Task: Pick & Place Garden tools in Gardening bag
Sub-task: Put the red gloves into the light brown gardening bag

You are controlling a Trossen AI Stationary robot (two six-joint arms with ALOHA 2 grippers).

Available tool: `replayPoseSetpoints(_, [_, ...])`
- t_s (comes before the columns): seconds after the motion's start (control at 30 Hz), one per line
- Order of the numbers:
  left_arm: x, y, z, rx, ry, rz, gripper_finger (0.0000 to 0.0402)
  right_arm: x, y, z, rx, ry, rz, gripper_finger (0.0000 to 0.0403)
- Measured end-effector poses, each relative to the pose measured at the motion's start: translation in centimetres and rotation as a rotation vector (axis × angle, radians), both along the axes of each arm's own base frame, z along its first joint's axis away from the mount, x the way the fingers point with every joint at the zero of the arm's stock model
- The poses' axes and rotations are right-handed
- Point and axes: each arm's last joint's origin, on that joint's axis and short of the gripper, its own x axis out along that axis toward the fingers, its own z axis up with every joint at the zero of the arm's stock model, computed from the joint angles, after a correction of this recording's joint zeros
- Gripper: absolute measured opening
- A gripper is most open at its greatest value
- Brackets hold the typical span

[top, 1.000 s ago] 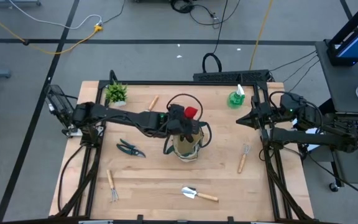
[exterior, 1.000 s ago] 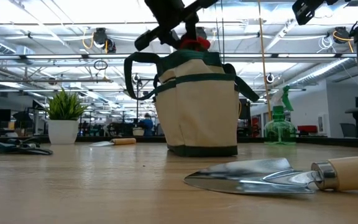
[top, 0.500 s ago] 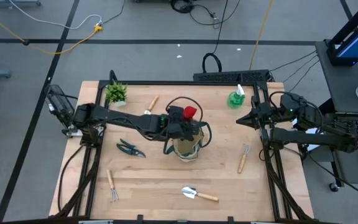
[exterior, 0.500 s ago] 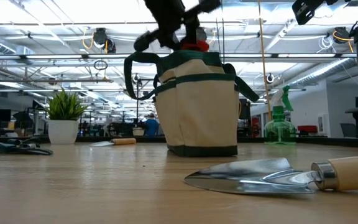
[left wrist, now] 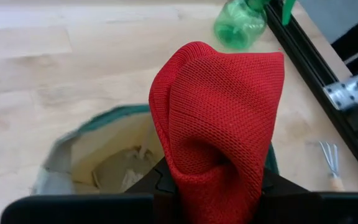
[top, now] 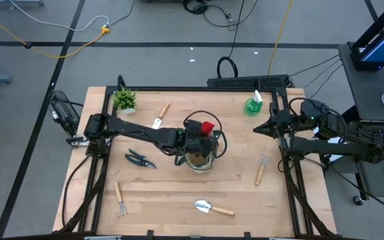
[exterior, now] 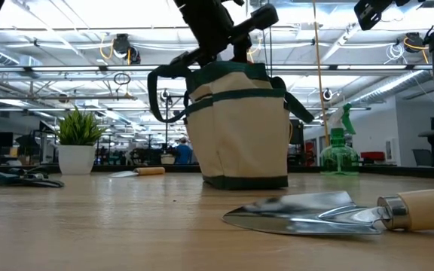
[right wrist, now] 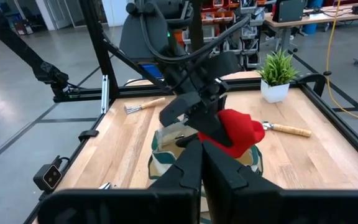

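The red glove is being pinched by the left gripper, now being carried lower and directly above the gardening bag's open mouth (release likely next). The right gripper, pressed together, is being kept at the table's edge.

Pretty evenly lit in here, all from the long white ceiling light strips, which blow out to pure glare looking level across the table. The pale wooden tabletop seen from overhead shows only soft, faint shadows. The shiny metal trowel blade with the wooden handle right up close is fairly sharp, with bright reflections on it. The red knitted glove is sharp on the left wrist camera; the translucent green spray bottle behind it is blurry.
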Motion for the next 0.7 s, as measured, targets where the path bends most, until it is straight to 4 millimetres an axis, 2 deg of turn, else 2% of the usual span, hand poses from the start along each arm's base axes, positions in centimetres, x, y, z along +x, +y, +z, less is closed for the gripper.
replayPoseSetpoints(0.4, [0.11,-0.50,0.05,-0.033,-0.017,-0.026,0.0077,0.00,-0.01,0.00,0.000,0.000,-0.001,0.0001])
replayPoseSetpoints(0.6, [0.13,-0.44,0.03,-0.051,-0.018,-0.030,0.0129,0.00,0.00,0.00,0.000,0.000,-0.001,0.0001])
replayPoseSetpoints(0.7, [0.13,-0.49,0.03,-0.045,-0.013,-0.038,0.0142,0.00,0.00,0.00,0.000,0.000,-0.001,0.0001])
